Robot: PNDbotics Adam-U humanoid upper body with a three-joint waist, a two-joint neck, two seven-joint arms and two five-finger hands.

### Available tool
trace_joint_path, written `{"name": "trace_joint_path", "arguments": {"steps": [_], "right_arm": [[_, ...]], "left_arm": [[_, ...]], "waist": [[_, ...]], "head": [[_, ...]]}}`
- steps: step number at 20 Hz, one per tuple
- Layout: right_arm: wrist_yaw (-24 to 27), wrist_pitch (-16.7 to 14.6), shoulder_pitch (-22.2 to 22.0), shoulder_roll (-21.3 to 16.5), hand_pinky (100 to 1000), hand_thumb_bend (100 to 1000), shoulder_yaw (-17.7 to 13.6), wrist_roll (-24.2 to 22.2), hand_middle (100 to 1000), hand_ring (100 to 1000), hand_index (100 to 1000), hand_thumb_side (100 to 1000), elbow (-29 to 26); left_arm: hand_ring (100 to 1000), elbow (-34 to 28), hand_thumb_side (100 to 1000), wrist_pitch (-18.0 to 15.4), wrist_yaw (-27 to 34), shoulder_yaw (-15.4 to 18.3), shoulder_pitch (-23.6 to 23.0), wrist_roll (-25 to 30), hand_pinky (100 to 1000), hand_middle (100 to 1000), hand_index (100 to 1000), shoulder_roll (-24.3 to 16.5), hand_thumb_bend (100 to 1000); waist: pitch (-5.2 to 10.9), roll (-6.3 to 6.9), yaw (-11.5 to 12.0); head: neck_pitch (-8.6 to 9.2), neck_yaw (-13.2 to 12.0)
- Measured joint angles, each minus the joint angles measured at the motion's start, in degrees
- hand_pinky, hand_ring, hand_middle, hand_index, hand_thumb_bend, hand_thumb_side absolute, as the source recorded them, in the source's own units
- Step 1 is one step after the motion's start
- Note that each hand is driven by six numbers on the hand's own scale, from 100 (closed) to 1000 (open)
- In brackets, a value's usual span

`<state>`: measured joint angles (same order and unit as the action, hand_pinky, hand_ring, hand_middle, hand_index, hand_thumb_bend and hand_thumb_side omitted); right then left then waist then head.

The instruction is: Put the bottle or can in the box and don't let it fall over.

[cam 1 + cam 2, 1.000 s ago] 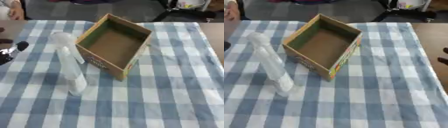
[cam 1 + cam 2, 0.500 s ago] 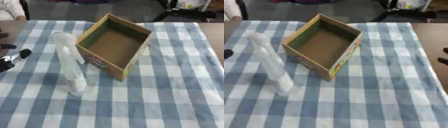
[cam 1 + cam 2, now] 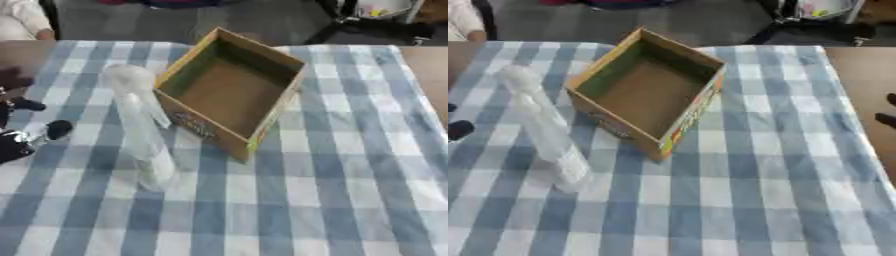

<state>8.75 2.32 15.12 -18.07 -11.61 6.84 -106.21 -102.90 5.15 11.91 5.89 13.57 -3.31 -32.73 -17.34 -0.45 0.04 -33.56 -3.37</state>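
Left hand [image 3: 26, 137]: at the left edge, fingers spread, holding nothing, apart from the bottle
Bottle [image 3: 143, 134]: clear, upright on the desk [image 3: 350, 190], just beside the box
Box [image 3: 232, 92]: open cardboard

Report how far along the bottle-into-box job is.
Done: nothing yet. The clear bottle stands upright on the checked cloth, outside the cardboard box, which is open and empty. In hand: the left hand is at the left edge, short of the bottle, holding nothing. Only dark fingers of the right hand show at the right edge. Left: grasp, lift, set it upright inside.
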Motion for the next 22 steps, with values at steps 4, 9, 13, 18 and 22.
{"name": "trace_joint_path", "arguments": {"steps": [4,9,13,18,22], "right_arm": [[0.0,0.0,0.01,0.0,776,100,0.0,0.0,1000,897,866,711,0.0],[0.0,0.01,0.04,0.0,776,100,0.01,-0.01,1000,897,866,714,0.01],[0.0,0.02,0.08,0.01,776,100,0.01,-0.02,1000,897,866,714,0.02],[-0.01,0.06,0.34,0.04,776,100,0.02,-0.05,1000,898,866,716,0.04],[-0.12,0.11,0.48,0.14,776,100,0.02,-0.1,1000,898,866,718,0.06]], "left_arm": [[623,-0.7,225,0.49,0.0,-0.97,-0.06,1.48,1000,792,920,0.0,913],[623,-1.13,214,1.13,-0.06,-2.27,-0.03,3.14,1000,793,920,0.0,913],[624,-1.14,209,1.71,-0.31,-3.28,0.06,4.34,1000,793,921,0.01,914],[625,-1.14,201,2.27,-0.31,-4.5,0.88,5.65,1000,794,922,0.07,918],[629,-1.12,195,2.69,-0.45,-5.49,1.55,6.78,1000,796,924,0.35,927]], "waist": [[0.0,0.0,-0.01],[0.0,0.01,-0.02],[0.0,0.01,-0.04],[0.0,0.02,-0.05],[-0.03,0.02,-0.13]], "head": [[0.17,-0.03],[0.35,-0.08],[0.38,-0.09],[0.38,-0.17],[0.38,-0.4]]}}
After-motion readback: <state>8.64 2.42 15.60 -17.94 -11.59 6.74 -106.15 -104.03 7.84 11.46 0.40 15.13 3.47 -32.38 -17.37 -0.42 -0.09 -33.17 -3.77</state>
